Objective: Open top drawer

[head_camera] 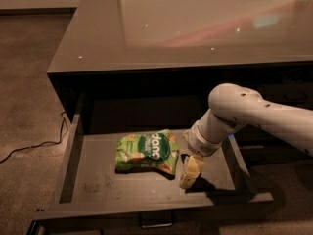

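The top drawer (93, 185) is pulled out wide under the counter's front edge, showing its grey inner floor. Its dark front runs along the bottom of the view, with the small metal loop handle (155, 222) at centre. A green snack bag (146, 152) lies flat on the drawer floor. My gripper (190, 172) hangs inside the drawer just right of the bag, pointing down at the floor. The white arm (254, 116) comes in from the right over the drawer's right side.
The glossy dark counter top (195, 28) stretches above the drawer. Brown carpet floor (24, 82) lies to the left, with a thin black cable (34, 146) running to the cabinet's left side. Dark cabinet fronts continue at the right (288, 82).
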Motion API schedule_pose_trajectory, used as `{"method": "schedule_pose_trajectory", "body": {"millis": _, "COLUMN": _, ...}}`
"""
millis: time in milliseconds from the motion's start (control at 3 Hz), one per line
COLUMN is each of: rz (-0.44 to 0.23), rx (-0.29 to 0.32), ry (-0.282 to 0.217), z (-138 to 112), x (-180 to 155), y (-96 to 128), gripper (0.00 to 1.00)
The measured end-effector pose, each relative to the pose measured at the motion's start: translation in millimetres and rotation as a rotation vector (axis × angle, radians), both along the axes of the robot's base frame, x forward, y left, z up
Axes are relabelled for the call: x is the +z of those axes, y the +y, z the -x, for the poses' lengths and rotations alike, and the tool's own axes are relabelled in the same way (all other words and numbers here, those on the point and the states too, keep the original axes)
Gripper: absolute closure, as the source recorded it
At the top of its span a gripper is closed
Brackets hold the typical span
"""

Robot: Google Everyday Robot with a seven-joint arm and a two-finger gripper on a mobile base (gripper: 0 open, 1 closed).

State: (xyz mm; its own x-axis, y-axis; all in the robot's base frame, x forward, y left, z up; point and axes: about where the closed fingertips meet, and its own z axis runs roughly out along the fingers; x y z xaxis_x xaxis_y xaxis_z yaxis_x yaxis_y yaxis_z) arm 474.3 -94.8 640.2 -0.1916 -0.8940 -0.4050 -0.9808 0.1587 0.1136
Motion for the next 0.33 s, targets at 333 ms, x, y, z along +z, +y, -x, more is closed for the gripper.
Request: {"method": "schedule_pose_trajectory", "body": {"millis": 333, "rz": 0.0, "rx": 0.0, "ry": 0.0, "z": 0.0, "x": 0.0, "y": 0.0, "gripper": 0.0}}
